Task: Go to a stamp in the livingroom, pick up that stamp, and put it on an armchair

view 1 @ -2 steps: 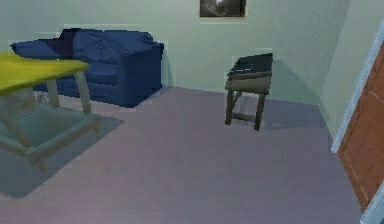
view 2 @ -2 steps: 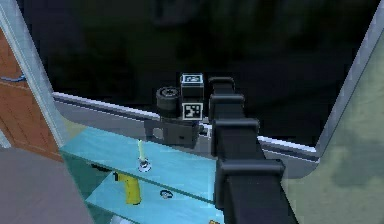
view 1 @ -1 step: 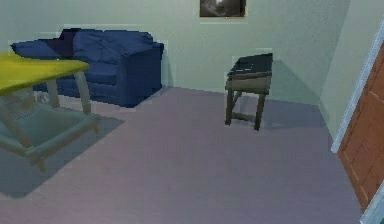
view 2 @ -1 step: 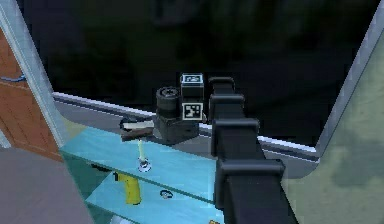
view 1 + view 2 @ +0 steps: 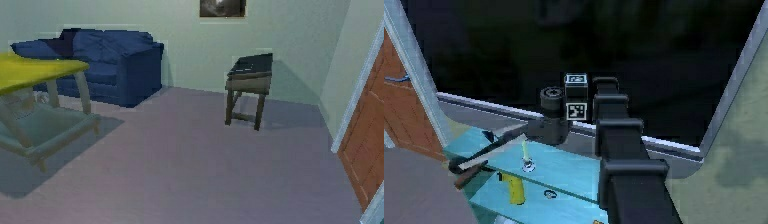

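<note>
Arm side view, stamp: cannot tell whether any small thing on the light-blue worktop (image 5: 560, 176) is it.
End effector (image 5: 466, 168): arm (image 5: 629, 170) stretched over the worktop, fingers slanting left and near; cannot tell whether it grasps anything.
Small things: at least three, a yellow one (image 5: 512, 189), a pale one (image 5: 526, 160), a dark round one.
Forward view: one blue sofa (image 5: 95, 62) far left, one dark side table (image 5: 250, 85) right.

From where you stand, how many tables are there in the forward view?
2. A yellow-topped table stands at the left edge, in front of the sofa. A small dark table stands by the far wall, right of the middle. More may be hidden beyond the picture's edges.
</note>
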